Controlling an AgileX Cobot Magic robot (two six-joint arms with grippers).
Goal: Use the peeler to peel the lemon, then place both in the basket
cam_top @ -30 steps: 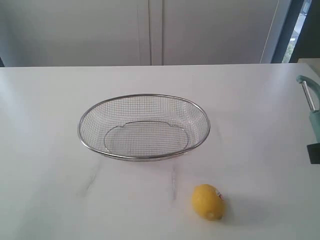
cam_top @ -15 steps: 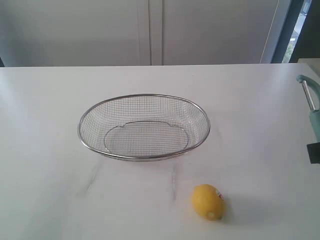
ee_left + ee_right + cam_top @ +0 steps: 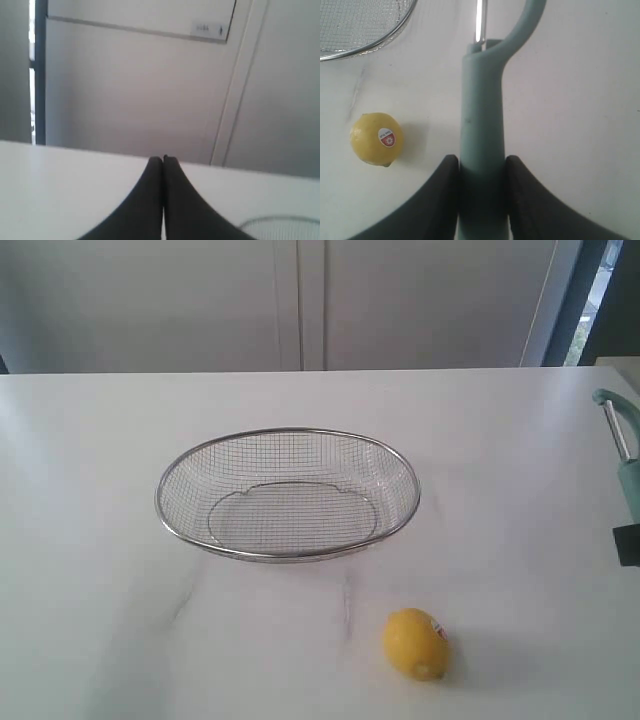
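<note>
The yellow lemon (image 3: 416,643) lies on the white table in front of the basket (image 3: 288,492), its sticker facing up; it also shows in the right wrist view as the lemon (image 3: 376,138). My right gripper (image 3: 481,165) is shut on the teal handle of the peeler (image 3: 482,120), whose blade end points away from the jaws. At the right edge of the exterior view the peeler (image 3: 624,452) is held above the table, apart from the lemon. My left gripper (image 3: 163,161) is shut and empty, above the table; it is not in the exterior view.
The wire mesh basket has nothing in it and sits mid-table; a part of its rim (image 3: 370,42) shows in the right wrist view. Behind the table stands a pale wall with cabinet doors (image 3: 300,300).
</note>
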